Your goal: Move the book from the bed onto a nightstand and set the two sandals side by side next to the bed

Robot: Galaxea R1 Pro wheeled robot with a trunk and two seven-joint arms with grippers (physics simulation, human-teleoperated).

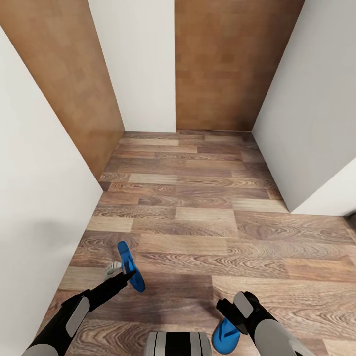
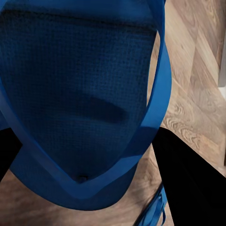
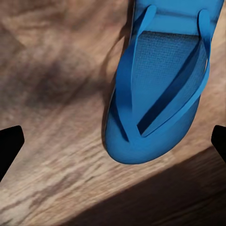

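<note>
Setting: wood-plank floor (image 1: 198,217) in a narrow passage between white walls (image 1: 39,188). A light-brown door panel (image 1: 64,74) stands along the wall ahead on the left side, and a second brown panel (image 1: 227,59) closes the far end.

Left gripper (image 1: 121,277): low over the floor, close to the left-hand wall. Its jaws are clamped on the first sandal (image 1: 130,266), which is raised off the floor and tilted on edge, toe end pointing back toward the robot.

First sandal, left wrist view: the blue sole (image 2: 70,94) and strap (image 2: 157,99) sit directly in front of the camera. One dark finger (image 2: 188,183) lies on each side of it. The second sandal shows at the frame edge next to the right-hand finger.

Right gripper (image 3: 113,146): above the floor, near the robot's base (image 1: 178,343). Jaws spread wide; the two dark fingertips (image 3: 9,146) appear at opposite frame edges with nothing between them but floor and sandal.

Second sandal (image 1: 226,336): flat on the floor, straps up, just beside the right gripper and near the base. In the right wrist view its toe end (image 3: 155,94) lies below the spread jaws; contact with the fingers is not seen.

Shadow: a dark band crosses the floor next to the second sandal's toe.

Sandal spacing: the two are well apart, one on each side of the base.
</note>
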